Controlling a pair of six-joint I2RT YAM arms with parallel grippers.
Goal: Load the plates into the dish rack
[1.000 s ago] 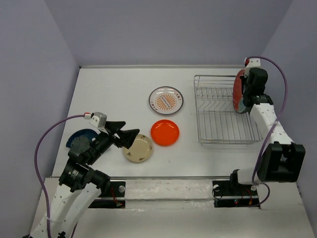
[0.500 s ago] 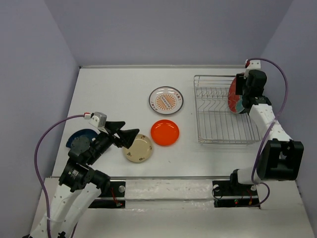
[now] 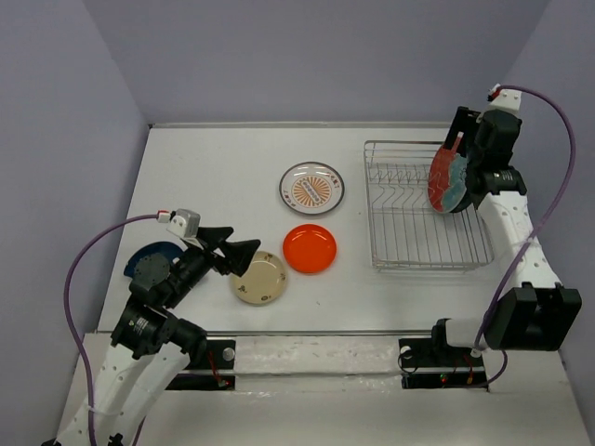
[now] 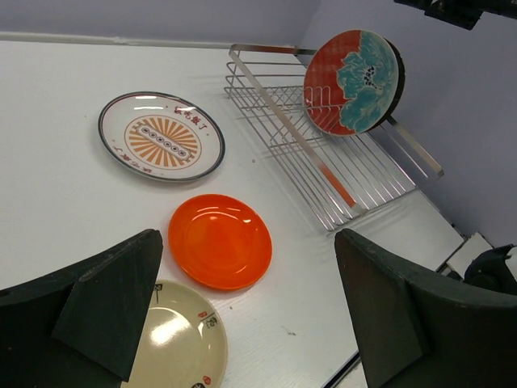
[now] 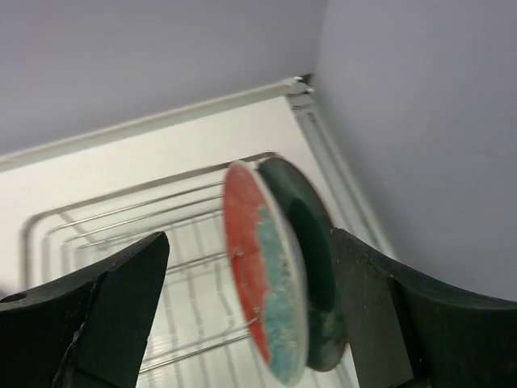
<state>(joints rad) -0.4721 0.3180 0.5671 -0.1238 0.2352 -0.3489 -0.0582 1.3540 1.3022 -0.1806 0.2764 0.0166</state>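
My right hand [image 5: 248, 238] is spread wide and holds nothing. In the right wrist view its two fingers [image 5: 113, 299] frame a pair of plates standing on edge ahead of them. The nearer one is the red-rimmed teal floral plate [image 5: 258, 307]. The dark teal-grey plate [image 5: 311, 275] sits just behind it, toward my right finger; whether the two touch I cannot tell. Both stand in the dish rack [image 3: 418, 232], below and in front of that hand, and neither finger appears to rest on them. From above, the floral plate leans a little off upright, and the hand sits over its top edge.

My left hand [image 3: 237, 246] is also wide open, hovering over the table [image 3: 214, 167] and gripping nothing. The small cream-beige plate [image 4: 178, 347] lies flat just under it, close to the left finger [image 4: 105, 307]. Straight ahead between the fingertips lies the plain orange-red plate [image 4: 220, 241], and further ahead to the left is the white plate with the orange sunburst [image 4: 161, 136]. All three lie flat, apart from one another. The rack with the floral plate stands well off, ahead and to the right of this hand.

Behind the left hand, beside the arm, the dark blue plate [image 3: 149, 255] lies on the table – partly hidden by the arm's joints.
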